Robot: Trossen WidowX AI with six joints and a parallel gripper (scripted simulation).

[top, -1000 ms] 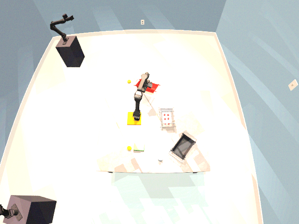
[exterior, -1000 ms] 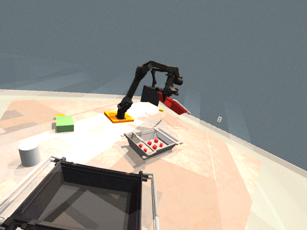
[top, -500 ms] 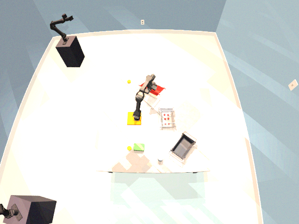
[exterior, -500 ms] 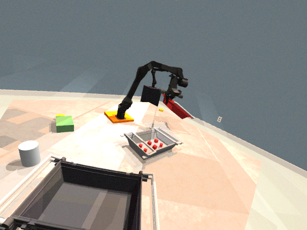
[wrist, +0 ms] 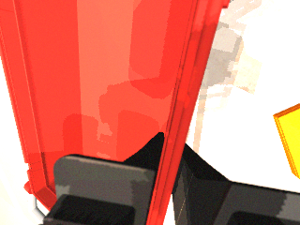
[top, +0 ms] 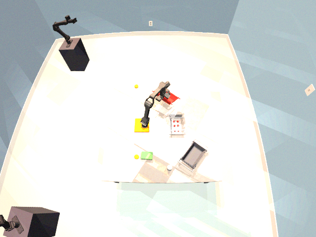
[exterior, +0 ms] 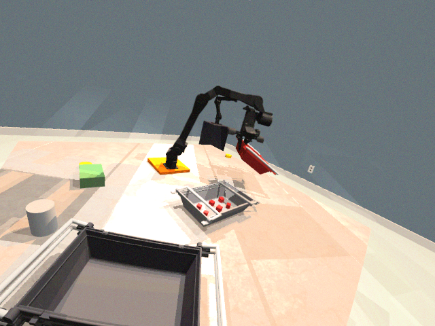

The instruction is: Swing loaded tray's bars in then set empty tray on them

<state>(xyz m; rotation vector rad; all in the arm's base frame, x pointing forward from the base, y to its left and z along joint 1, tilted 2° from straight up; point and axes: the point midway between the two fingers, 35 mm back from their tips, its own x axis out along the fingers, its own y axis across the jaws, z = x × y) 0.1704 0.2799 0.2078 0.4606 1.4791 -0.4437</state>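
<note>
The loaded grey tray point(top: 170, 125) point(exterior: 189, 205) stands on the table with several small red blocks point(top: 174, 125) point(exterior: 211, 202) inside. Its two wire bars lie across its top, one bar point(exterior: 202, 197) toward the left end and the other bar point(exterior: 236, 193) toward the right end. My gripper point(top: 162, 96) point(exterior: 240, 143) point(wrist: 166, 138) is shut on one wall of the empty red tray point(top: 173, 97) point(exterior: 253, 159) point(wrist: 103, 47). The red tray hangs above the table, steeply tilted, off to the far side of the loaded tray. Its lower end is away from the fingers.
A dark empty tray point(top: 187, 149) point(exterior: 140, 248) with its bars outward stands near the exterior camera. A grey cylinder point(top: 169, 167) point(exterior: 42, 217), a green block point(top: 146, 155) point(exterior: 92, 175) and small yellow pieces point(top: 136, 86) point(exterior: 228, 155) are also on the table. The arm stands on a yellow plate point(top: 138, 126) point(wrist: 291, 141).
</note>
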